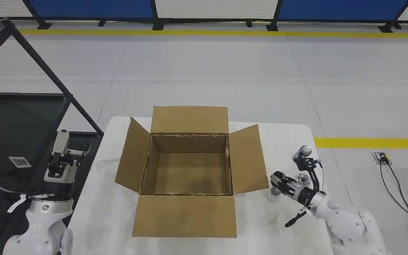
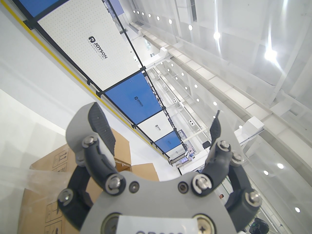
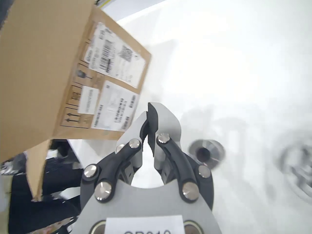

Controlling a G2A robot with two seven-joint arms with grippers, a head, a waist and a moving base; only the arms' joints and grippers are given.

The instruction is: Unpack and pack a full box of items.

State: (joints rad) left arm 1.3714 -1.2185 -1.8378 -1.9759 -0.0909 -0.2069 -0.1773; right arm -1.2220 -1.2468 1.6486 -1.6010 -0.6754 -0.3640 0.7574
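top: box [image 1: 190,172] open, 4 flaps spread, mid-table [image 1: 287,137]; left gripper [image 1: 61,141] off the table's left edge; right gripper [image 1: 279,183] just beside the right flap | left wrist: claw spread wide, unloaded, box beyond | right wrist: claw pressed together on nothing, over table, near labelled flap

box [image 1: 185,217]: plain brown
labels [image 3: 112,49]: white, black barcodes
table [image 1: 287,137]: white
left gripper [image 2: 156,113]: grey, black dimpled pads [image 2: 101,122]
right gripper [image 3: 150,113]: grey, black
floor [image 1: 255,70]: pale grey, yellow stripes [image 1: 191,32]
panels [image 1: 89,7]: blue, white dotted
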